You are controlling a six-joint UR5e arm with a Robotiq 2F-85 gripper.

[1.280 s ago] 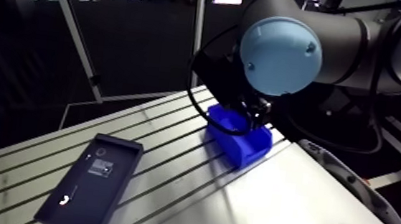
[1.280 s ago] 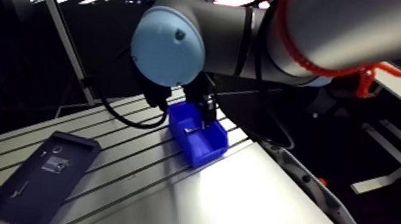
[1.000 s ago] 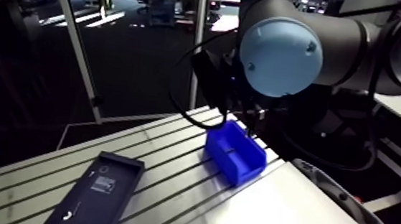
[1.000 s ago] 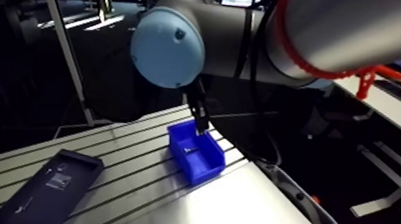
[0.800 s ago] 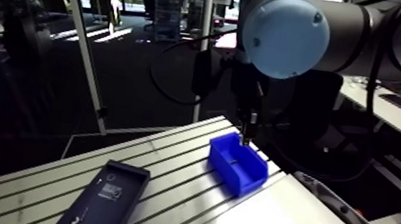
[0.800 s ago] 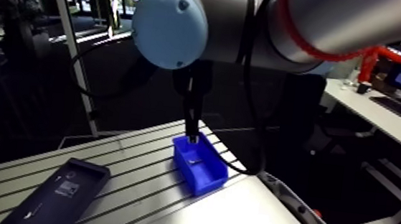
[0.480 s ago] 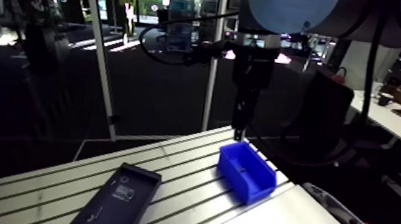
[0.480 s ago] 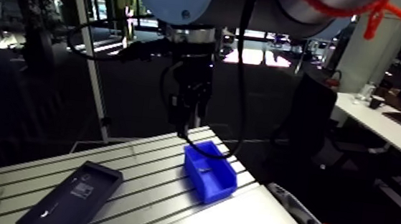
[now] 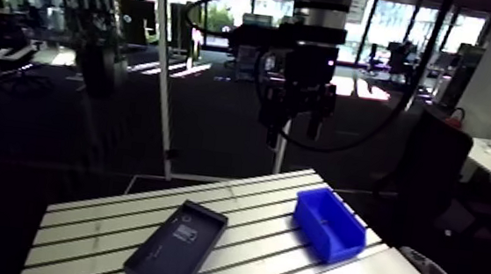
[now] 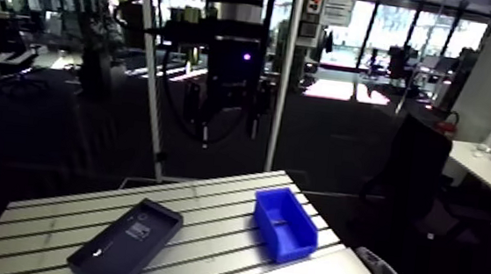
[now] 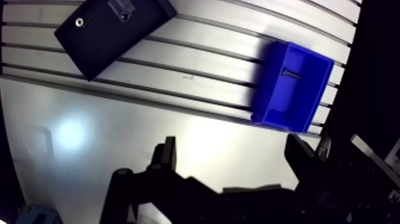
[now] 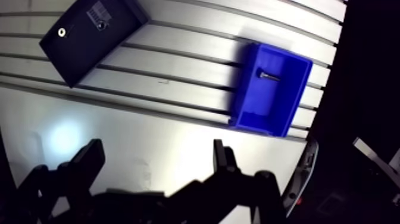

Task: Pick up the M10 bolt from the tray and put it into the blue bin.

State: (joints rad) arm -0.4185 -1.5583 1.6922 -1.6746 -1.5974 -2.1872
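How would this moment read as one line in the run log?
gripper: open, empty, high above table | M10 bolt: inside blue bin | tray: apart from bin | place: done

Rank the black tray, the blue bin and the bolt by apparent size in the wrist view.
1. black tray: largest, though partly cut off.
2. blue bin: somewhat smaller.
3. bolt, inside the bin: far smallest.

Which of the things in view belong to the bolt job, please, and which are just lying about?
Job in hand:
- bolt, already lying in the bin
- tray
- gripper, open and empty

Lying about:
- small ring-like item in the tray
- label in the tray
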